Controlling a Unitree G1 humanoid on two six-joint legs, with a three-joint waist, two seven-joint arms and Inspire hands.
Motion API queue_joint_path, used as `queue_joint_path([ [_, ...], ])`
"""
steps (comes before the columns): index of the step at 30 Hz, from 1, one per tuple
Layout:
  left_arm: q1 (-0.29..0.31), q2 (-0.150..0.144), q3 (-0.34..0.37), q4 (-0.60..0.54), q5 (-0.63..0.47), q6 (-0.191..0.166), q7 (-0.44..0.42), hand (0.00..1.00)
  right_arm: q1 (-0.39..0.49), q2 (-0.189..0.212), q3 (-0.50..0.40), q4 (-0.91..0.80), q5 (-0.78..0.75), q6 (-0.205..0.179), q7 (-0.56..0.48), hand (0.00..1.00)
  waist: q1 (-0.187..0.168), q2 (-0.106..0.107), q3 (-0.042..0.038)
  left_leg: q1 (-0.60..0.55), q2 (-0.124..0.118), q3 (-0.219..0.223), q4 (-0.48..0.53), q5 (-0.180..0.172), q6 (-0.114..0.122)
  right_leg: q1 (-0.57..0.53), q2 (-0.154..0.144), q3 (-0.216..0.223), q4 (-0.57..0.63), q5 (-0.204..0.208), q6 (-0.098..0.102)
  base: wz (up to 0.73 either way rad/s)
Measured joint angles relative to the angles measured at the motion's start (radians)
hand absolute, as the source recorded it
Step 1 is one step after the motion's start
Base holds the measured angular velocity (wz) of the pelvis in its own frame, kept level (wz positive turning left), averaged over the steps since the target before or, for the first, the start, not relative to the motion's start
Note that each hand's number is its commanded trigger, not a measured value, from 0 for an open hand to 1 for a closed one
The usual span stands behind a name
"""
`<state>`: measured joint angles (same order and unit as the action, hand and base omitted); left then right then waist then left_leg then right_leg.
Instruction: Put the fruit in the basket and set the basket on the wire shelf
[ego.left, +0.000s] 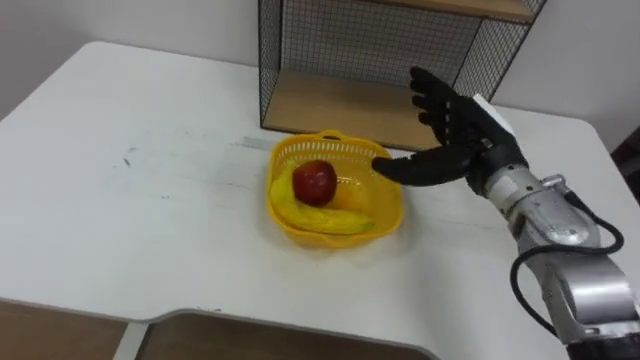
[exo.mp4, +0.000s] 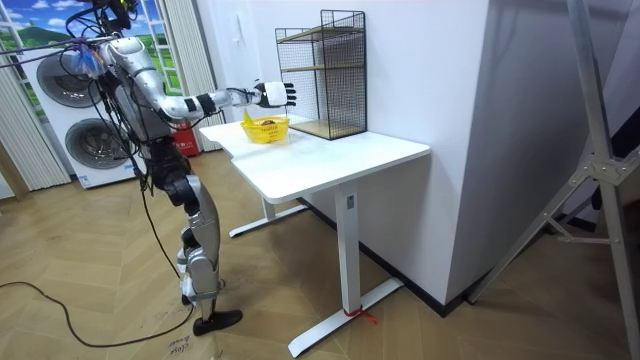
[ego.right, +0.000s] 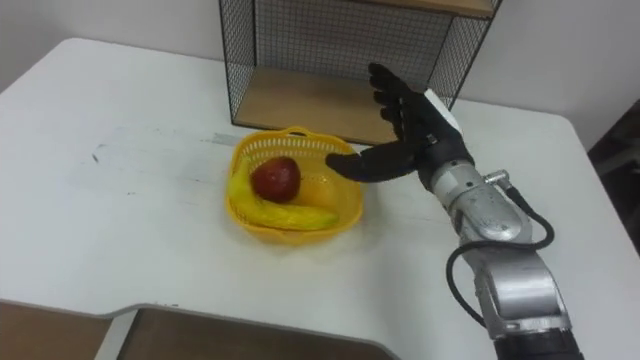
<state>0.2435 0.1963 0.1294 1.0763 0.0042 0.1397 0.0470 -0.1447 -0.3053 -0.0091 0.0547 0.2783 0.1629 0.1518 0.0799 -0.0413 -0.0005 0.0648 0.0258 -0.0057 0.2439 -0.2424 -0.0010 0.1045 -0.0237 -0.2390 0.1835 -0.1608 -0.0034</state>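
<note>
**Locating loaded basket against right robot hand**

Logging yellow plastic lattice basket on white surface, just left of black right robot hand. Seeing thumb tip at basket's right rim, contact unclear. Recording fingers straight and spread, gripping nothing. Noting red apple and yellow banana inside, banana's long axis running left-right along front wall. Placing black wire shelf with wooden boards directly behind basket.

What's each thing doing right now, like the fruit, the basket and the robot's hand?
basket: upright on the table, in front of the wire shelf, not on it.
apple: in the basket.
banana: in the basket, lying by the apple.
wire shelf: upright, lower board bare.
right hand: open, thumb by the basket's rim.
</note>
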Motion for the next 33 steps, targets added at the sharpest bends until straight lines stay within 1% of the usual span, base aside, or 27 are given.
queue_joint_path([
  [2,0.022,-0.012,0.056,-0.011,-0.094,-0.003,0.036,0.0,0.037,0.0,-0.035,0.012,0.035,-0.002,-0.034,0.0,-0.006,0.016,-0.0027,0.0,-0.001,-0.002,0.0,0.001,0.002,0.003,-0.003,-0.01,0.0,0.0,0.0,0.06],
  [3,0.023,-0.016,0.077,-0.025,-0.115,-0.003,0.046,0.0,0.054,0.0,-0.045,0.012,0.037,-0.006,-0.042,0.0,-0.007,0.015,-0.0043,0.001,-0.002,-0.002,-0.001,0.002,0.002,0.003,-0.004,-0.011,0.0,0.0,0.001,0.08],
  [4,0.034,-0.023,0.114,-0.062,-0.157,-0.009,0.074,0.0,0.09,0.0,-0.059,0.012,0.039,-0.012,-0.061,0.0,-0.004,0.021,-0.0026,0.001,-0.002,-0.002,-0.003,0.003,0.003,0.003,-0.005,-0.013,-0.001,-0.001,0.001,0.03],
  [5,0.045,-0.028,0.147,-0.087,-0.196,-0.02,0.104,0.0,0.124,0.002,-0.062,0.013,0.041,-0.013,-0.084,0.0,0.003,0.023,-0.0031,0.002,-0.002,-0.002,-0.005,0.005,0.003,0.003,-0.005,-0.014,-0.001,-0.001,0.001,0.0],
  [6,0.047,-0.028,0.159,-0.094,-0.218,-0.024,0.121,0.0,0.14,0.002,-0.062,0.015,0.045,-0.013,-0.093,0.0,0.006,0.025,-0.0024,0.003,-0.003,-0.002,-0.007,0.006,0.003,0.003,-0.005,-0.014,-0.001,-0.001,0.001,0.0],
  [7,0.054,-0.029,0.187,-0.101,-0.274,-0.032,0.152,0.0,0.162,0.002,-0.063,0.03,0.077,-0.014,-0.111,0.0,0.005,0.031,0.0014,0.007,-0.003,-0.002,-0.009,0.007,0.003,0.007,-0.006,-0.011,-0.001,-0.001,0.002,0.0],
  [8,0.055,-0.029,0.202,-0.111,-0.309,-0.032,0.17,0.0,0.17,0.002,-0.063,0.046,0.097,-0.017,-0.117,0.0,0.003,0.033,0.003,0.011,-0.004,-0.003,-0.009,0.007,0.003,0.012,-0.006,-0.01,-0.003,-0.001,0.002,0.05],
  [10,0.051,-0.029,0.256,-0.172,-0.453,-0.045,0.249,0.0,0.224,0.002,-0.083,0.076,0.193,-0.019,-0.17,0.0,0.001,0.036,0.0004,0.015,-0.009,-0.014,-0.01,0.008,0.004,0.025,-0.007,-0.013,-0.014,-0.004,0.006,0.12],
  [11,0.052,-0.028,0.266,-0.19,-0.492,-0.05,0.273,0.0,0.232,0.002,-0.089,0.076,0.217,-0.019,-0.184,0.0,0.003,0.037,0.001,0.015,-0.01,-0.016,-0.011,0.009,0.004,0.025,-0.007,-0.013,-0.014,-0.005,0.007,0.06],
  [13,0.056,-0.028,0.321,-0.289,-0.681,-0.066,0.38,0.0,0.24,0.003,-0.095,0.075,0.244,-0.022,-0.241,0.0,0.007,0.041,0.0005,0.011,-0.012,-0.018,-0.01,0.009,0.004,0.02,-0.008,-0.01,-0.016,-0.006,0.007,-0.02],
  [14,0.057,-0.028,0.338,-0.32,-0.722,-0.069,0.402,0.0,0.246,0.003,-0.096,0.073,0.241,-0.022,-0.249,0.0,0.011,0.043,-0.0005,0.012,-0.012,-0.016,-0.01,0.009,0.004,0.02,-0.008,-0.008,-0.016,-0.006,0.007,-0.03],
  [15,0.061,-0.028,0.36,-0.384,-0.787,-0.078,0.452,0.0,0.259,0.003,-0.096,0.065,0.238,-0.022,-0.267,0.0,0.015,0.046,-0.0038,0.016,-0.012,-0.013,-0.012,0.009,0.004,0.021,-0.008,-0.006,-0.016,-0.006,0.007,-0.05],
  [16,0.067,-0.027,0.376,-0.441,-0.82,-0.095,0.497,0.0,0.276,0.003,-0.098,0.046,0.236,-0.023,-0.284,0.0,0.025,0.047,-0.0077,0.021,-0.013,-0.011,-0.019,0.01,0.005,0.021,-0.009,-0.008,-0.016,-0.006,0.008,-0.09],
  [17,0.067,-0.026,0.389,-0.49,-0.824,-0.111,0.542,0.0,0.291,0.003,-0.101,0.038,0.234,-0.035,-0.299,0.0,0.035,0.049,-0.0077,0.028,-0.013,-0.008,-0.027,0.011,0.006,0.024,-0.01,-0.007,-0.016,-0.006,0.008,-0.07],
  [18,0.069,-0.026,0.396,-0.512,-0.824,-0.118,0.565,0.0,0.297,0.003,-0.101,0.036,0.232,-0.04,-0.309,0.0,0.038,0.049,-0.0079,0.031,-0.013,-0.008,-0.029,0.011,0.006,0.026,-0.01,-0.007,-0.015,-0.006,0.009,-0.03],
  [19,0.07,-0.026,0.414,-0.565,-0.821,-0.125,0.615,0.0,0.311,0.005,-0.101,0.036,0.223,-0.046,-0.327,0.0,0.038,0.048,-0.0097,0.034,-0.014,-0.013,-0.032,0.011,0.007,0.027,-0.011,-0.009,-0.014,-0.007,0.011,0.0],
  [20,0.071,-0.026,0.424,-0.6,-0.818,-0.126,0.641,0.0,0.319,0.009,-0.103,0.034,0.215,-0.047,-0.338,0.0,0.039,0.047,-0.0106,0.034,-0.014,-0.014,-0.033,0.011,0.007,0.027,-0.011,-0.01,-0.014,-0.007,0.011,0.0],
  [21,0.071,-0.026,0.449,-0.663,-0.804,-0.127,0.689,0.0,0.337,0.019,-0.114,0.023,0.185,-0.047,-0.356,0.0,0.05,0.047,-0.0109,0.035,-0.013,-0.014,-0.036,0.011,0.007,0.026,-0.01,-0.009,-0.015,-0.007,0.011,0.0],
  [22,0.07,-0.023,0.466,-0.716,-0.778,-0.141,0.741,0.0,0.354,0.031,-0.128,0.013,0.176,-0.053,-0.37,0.0,0.057,0.05,-0.0122,0.038,-0.013,-0.011,-0.039,0.011,0.007,0.026,-0.01,-0.007,-0.014,-0.007,0.011,-0.03],
  [23,0.068,-0.02,0.474,-0.738,-0.765,-0.149,0.764,0.0,0.365,0.033,-0.134,0.008,0.176,-0.059,-0.379,0.0,0.06,0.053,-0.0125,0.039,-0.013,-0.012,-0.04,0.011,0.007,0.027,-0.01,-0.008,-0.014,-0.007,0.011,0.0],
  [24,0.062,-0.018,0.5,-0.791,-0.724,-0.152,0.814,0.0,0.387,0.033,-0.141,0.004,0.177,-0.069,-0.391,0.0,0.066,0.056,-0.0127,0.043,-0.014,-0.013,-0.04,0.011,0.007,0.028,-0.01,-0.007,-0.014,-0.007,0.011,0.0],
  [26,0.063,-0.013,0.554,-0.94,-0.664,-0.157,0.912,0.0,0.414,0.033,-0.156,-0.006,0.172,-0.07,-0.413,0.0,0.069,0.058,-0.0114,0.041,-0.014,-0.017,-0.04,0.01,0.007,0.027,-0.01,-0.008,-0.014,-0.008,0.011,0.0],
  [27,0.062,-0.01,0.563,-0.971,-0.643,-0.165,0.933,0.0,0.414,0.033,-0.16,-0.008,0.159,-0.07,-0.419,0.0,0.069,0.06,-0.0113,0.038,-0.014,-0.017,-0.04,0.01,0.007,0.026,-0.01,-0.007,-0.014,-0.008,0.011,0.0],
  [29,0.056,0.019,0.58,-1.077,-0.535,-0.178,0.988,0.0,0.418,0.033,-0.175,-0.027,0.147,-0.075,-0.429,0.0,0.07,0.066,-0.0107,0.033,-0.015,-0.019,-0.038,0.01,0.008,0.021,-0.01,-0.005,-0.014,-0.008,0.011,0.0],
  [30,0.056,0.027,0.583,-1.107,-0.514,-0.181,0.997,0.0,0.42,0.033,-0.179,-0.032,0.146,-0.076,-0.43,0.0,0.068,0.067,-0.0107,0.033,-0.015,-0.021,-0.037,0.01,0.008,0.021,-0.01,-0.004,-0.013,-0.008,0.011,0.0],
  [32,0.053,0.057,0.584,-1.208,-0.431,-0.194,1.012,0.0,0.42,0.032,-0.184,-0.039,0.14,-0.08,-0.429,0.0,0.066,0.073,-0.0114,0.035,-0.017,-0.024,-0.037,0.01,0.008,0.025,-0.011,-0.006,-0.013,-0.008,0.012,0.02],
  [33,0.05,0.063,0.584,-1.231,-0.415,-0.193,1.011,0.0,0.419,0.032,-0.184,-0.041,0.14,-0.08,-0.427,0.0,0.066,0.074,-0.0108,0.035,-0.017,-0.025,-0.036,0.01,0.008,0.026,-0.011,-0.006,-0.014,-0.008,0.012,0.0],
])
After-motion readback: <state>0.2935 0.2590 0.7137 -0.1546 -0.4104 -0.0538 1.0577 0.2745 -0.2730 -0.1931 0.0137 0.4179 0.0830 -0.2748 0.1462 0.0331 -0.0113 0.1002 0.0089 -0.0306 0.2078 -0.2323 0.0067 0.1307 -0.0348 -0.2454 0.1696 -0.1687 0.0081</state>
